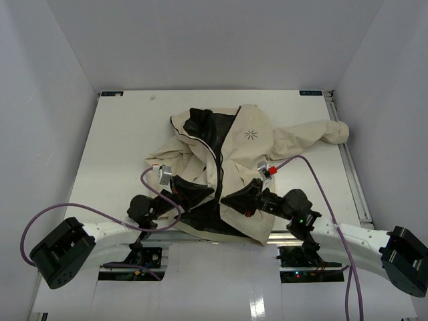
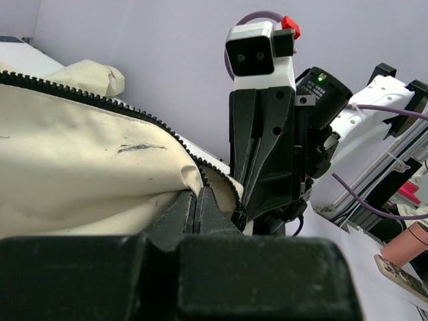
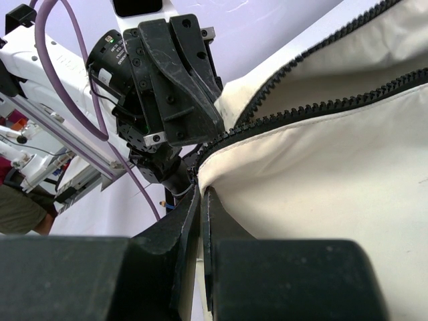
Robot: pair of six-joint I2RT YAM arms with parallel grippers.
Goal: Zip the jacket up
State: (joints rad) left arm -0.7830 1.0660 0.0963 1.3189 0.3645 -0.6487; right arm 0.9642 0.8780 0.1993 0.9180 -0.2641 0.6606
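The cream-beige jacket (image 1: 227,160) lies open on the table, black lining showing at the collar and hem, a dark starburst logo (image 1: 251,134) on its chest. The dark zipper (image 1: 215,160) runs down the middle. My left gripper (image 1: 209,192) is shut on the left front edge by the zipper's lower end, and the cream cloth shows pinched in the left wrist view (image 2: 197,194). My right gripper (image 1: 226,198) is shut on the right front edge, and the cloth shows pinched in the right wrist view (image 3: 202,194). The two grippers face each other closely. Zipper teeth (image 3: 314,107) run up from the jaws.
The jacket's right sleeve (image 1: 314,136) reaches toward the table's right edge, where a metal rail (image 1: 354,174) runs. Purple cables (image 1: 53,217) loop from both arms. White walls enclose the table on three sides.
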